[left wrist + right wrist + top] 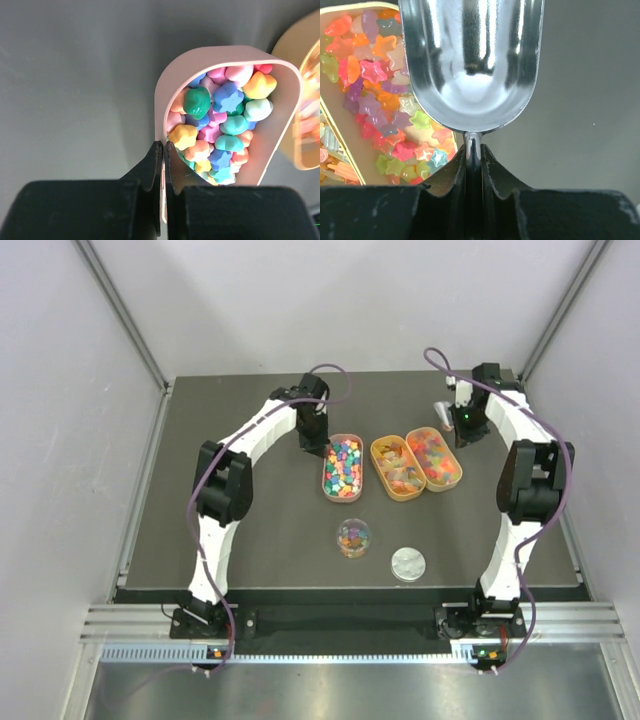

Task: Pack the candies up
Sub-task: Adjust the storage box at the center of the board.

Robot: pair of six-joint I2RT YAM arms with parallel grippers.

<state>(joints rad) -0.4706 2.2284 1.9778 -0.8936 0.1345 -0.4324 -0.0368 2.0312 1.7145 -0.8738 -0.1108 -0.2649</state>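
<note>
Three oval trays hold the candies: pastel multicoloured pieces (343, 466) in the left one, yellow-orange gummies (397, 468) in the middle one, red-orange pieces (433, 457) in the right one. My left gripper (164, 147) is shut on the far-left rim of the pink left tray (162, 95), beside its candies (225, 125). My right gripper (473, 150) is shut on the handle of an empty metal scoop (470, 60), held just right of the right tray's star candies (385, 100). The scoop also shows in the top view (441, 408).
A small clear jar (353, 537) with some candies in it stands open in front of the trays. Its silver lid (407, 563) lies to its right. The dark mat's near edge (350, 588) runs just behind the arm bases.
</note>
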